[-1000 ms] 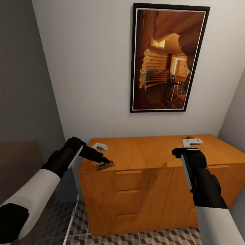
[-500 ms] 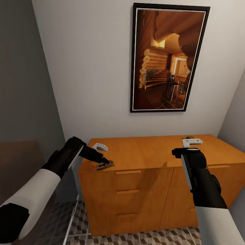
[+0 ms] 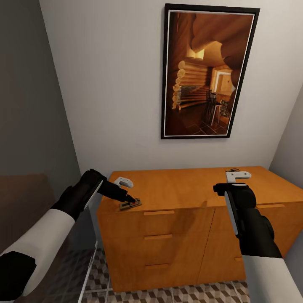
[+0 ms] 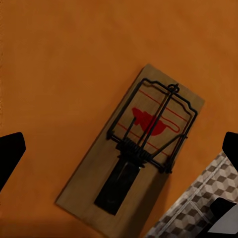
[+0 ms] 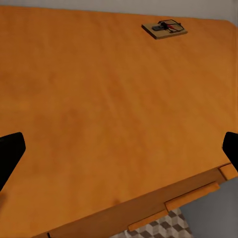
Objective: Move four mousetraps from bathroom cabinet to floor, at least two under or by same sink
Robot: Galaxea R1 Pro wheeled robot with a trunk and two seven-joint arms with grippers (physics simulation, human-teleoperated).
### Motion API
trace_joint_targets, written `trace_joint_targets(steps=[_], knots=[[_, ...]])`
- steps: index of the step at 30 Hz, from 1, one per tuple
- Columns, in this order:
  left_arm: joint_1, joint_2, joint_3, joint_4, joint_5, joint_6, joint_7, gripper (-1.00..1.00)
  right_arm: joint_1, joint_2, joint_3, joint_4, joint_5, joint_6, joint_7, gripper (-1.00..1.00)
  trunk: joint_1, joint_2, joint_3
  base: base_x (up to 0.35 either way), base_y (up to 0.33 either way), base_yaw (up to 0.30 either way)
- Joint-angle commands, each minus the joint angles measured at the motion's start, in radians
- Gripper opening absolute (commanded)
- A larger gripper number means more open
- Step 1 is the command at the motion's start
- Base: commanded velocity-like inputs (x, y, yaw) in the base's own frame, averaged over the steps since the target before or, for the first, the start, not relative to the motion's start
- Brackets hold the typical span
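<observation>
Straddling a mousetrap [image 4: 134, 153] with wide-open jaws, the left gripper [image 3: 131, 199] is hanging above it, fingers not touching it, seemingly lining up a grasp. The trap is lying flat at the cabinet's [image 3: 185, 219] front-left corner, its edge nearing the lip at 5 o'clock, with patterned floor [image 4: 191, 210] beyond. The right gripper [image 5: 119, 148] is also spread, holding nothing above bare orange top, another mousetrap [image 5: 164, 29] at 1 o'clock.

Your left wrist cam looks straight down on one mousetrap [image 4: 136, 156] lying flat and diagonal on the orange cabinet [image 4: 64, 64] surface, right by its edge. Red printed mouse sits mid-board under the wire frame. Cube-patterned floor [image 4: 191, 210] shows past the edge. Jaws spread wide, nothing between them
</observation>
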Motion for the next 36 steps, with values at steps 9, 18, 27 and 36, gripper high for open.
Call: trace_joint_targets(steps=[9, 18, 27, 36], knots=[[-0.001, -0.001, -0.003, 0.008, -0.011, 0.001, -0.01, 1.0, -0.001, -0.003, 0.001, -0.001, -0.001, 0.004, -0.002, 1.0, 0.0, -0.001, -0.001, 0.0, 0.0, 0.0], [-0.001, -0.002, -0.004, 0.015, -0.01, 0.0, -0.008, 1.0, -0.001, -0.003, 0.001, -0.001, -0.002, 0.004, -0.002, 1.0, 0.0, -0.001, -0.001, 0.0, 0.0, 0.0], [-0.001, -0.004, -0.005, 0.026, -0.01, -0.002, -0.006, 1.0, -0.001, -0.003, 0.001, -0.001, -0.002, 0.004, -0.002, 1.0, 0.0, -0.001, -0.001, 0.0, 0.0, 0.0], [-0.001, -0.006, -0.004, 0.04, -0.01, -0.005, -0.002, 1.0, -0.001, -0.003, 0.0, -0.001, -0.003, 0.004, -0.001, 1.0, 0.0, -0.001, -0.001, 0.0, 0.0, 0.0]])
